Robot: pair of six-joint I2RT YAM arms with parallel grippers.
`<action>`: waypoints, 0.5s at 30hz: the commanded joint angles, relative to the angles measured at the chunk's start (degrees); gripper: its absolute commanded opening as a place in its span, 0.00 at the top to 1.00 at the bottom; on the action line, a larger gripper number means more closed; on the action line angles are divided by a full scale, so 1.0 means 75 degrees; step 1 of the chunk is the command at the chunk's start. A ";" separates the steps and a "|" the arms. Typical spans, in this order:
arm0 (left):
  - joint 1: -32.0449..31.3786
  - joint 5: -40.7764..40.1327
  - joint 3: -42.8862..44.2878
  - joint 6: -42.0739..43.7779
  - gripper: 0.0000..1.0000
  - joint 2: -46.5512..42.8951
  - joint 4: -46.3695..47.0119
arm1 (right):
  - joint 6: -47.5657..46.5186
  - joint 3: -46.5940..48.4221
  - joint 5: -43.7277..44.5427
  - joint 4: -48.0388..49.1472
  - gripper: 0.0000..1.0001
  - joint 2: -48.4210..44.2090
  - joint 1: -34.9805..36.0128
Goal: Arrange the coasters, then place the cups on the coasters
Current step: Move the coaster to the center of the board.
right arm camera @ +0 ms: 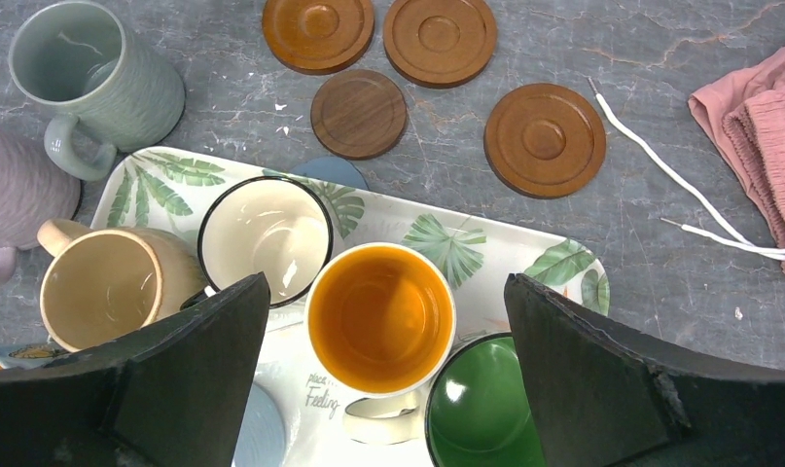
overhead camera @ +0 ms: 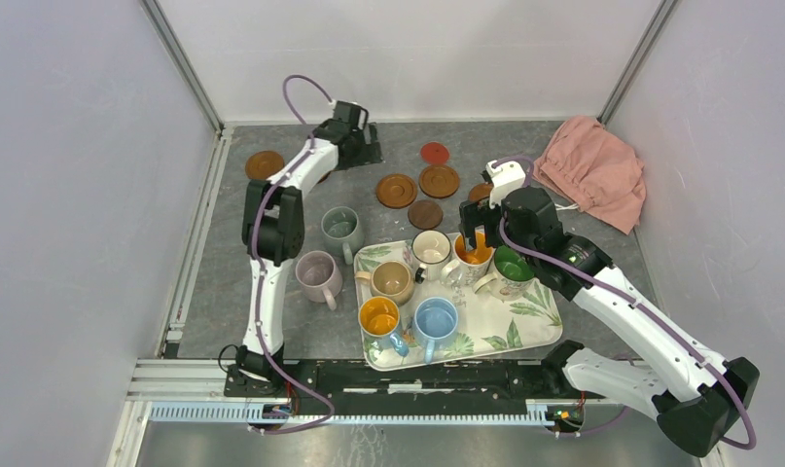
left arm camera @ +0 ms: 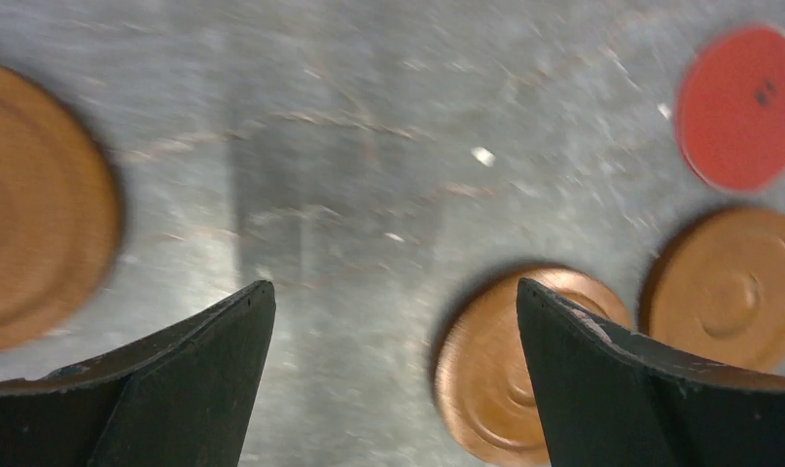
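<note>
The left gripper (left arm camera: pixel 393 292) hangs low over the far part of the grey bench (overhead camera: pixel 213 292), its fingers spread wide with only bare surface between them. Around it lie a brown coaster (left arm camera: pixel 38 204) off to its left, two more brown coasters (left arm camera: pixel 733 287) to its right, one partly hidden behind a finger, and a small red coaster (left arm camera: pixel 743 107) beyond those. A dark brown coaster (right arm camera: pixel 359 114) sits nearer the leaf-print tray (overhead camera: pixel 485 326), with another rimmed brown coaster (right arm camera: pixel 544 139) to its right. A grey-blue coaster (right arm camera: pixel 332 171) peeps out at the tray's far edge; whether it lies on or under the tray I cannot tell.

The right gripper (right arm camera: pixel 386 280) hovers above the tray, fully spread and holding nothing, directly over the orange-inside cup (right arm camera: pixel 380 316). Beside that cup on the tray stand the cream cup (right arm camera: pixel 262 238), the tan cup (right arm camera: pixel 111 282) and the green-inside cup (right arm camera: pixel 485 404), with the blue cup with orange inside (overhead camera: pixel 379 317) and the light blue cup (overhead camera: pixel 436 317) nearer the arms. The grey-green cup (overhead camera: pixel 341 229) and the pale pink cup (overhead camera: pixel 317 274) stand on the bench left of the tray. No cup is on a coaster. A pink cloth (overhead camera: pixel 594 170) lies at the far right.
</note>
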 commanded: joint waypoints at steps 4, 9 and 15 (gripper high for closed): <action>-0.0889 0.0118 -0.0316 -0.0071 0.00 -0.0763 0.0413 | -0.0017 0.0062 0.0151 0.0061 0.02 -0.0205 -0.0037; -0.1317 0.0093 -0.0461 -0.0185 0.00 -0.0748 0.0413 | 0.0001 0.0038 0.0163 0.0016 0.02 -0.0244 -0.0036; -0.1557 0.0284 -0.0559 -0.0207 0.00 -0.0615 0.0488 | 0.0021 -0.0008 0.0193 0.0000 0.02 -0.0317 -0.0029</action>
